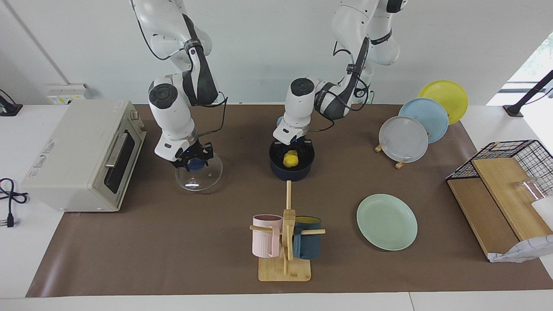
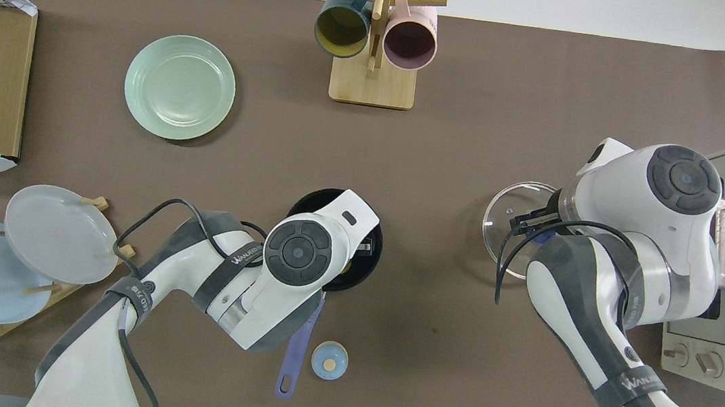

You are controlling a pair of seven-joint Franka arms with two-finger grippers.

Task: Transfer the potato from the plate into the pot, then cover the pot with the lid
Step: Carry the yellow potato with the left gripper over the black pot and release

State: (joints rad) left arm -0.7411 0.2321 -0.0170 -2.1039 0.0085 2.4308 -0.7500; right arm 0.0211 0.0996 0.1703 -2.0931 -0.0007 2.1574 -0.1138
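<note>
Brown mat covers the table. Left gripper sits down in the pot, clamped on the potato. Right gripper pinches the lid by its knob, lifted off the mat. The plate lies farther out, bare.

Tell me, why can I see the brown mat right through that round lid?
Facing view: the lid is clear glass with small bright glints, so the mat shows through. Overhead view: only its shiny rim stands out, half hidden under the right arm.
</note>
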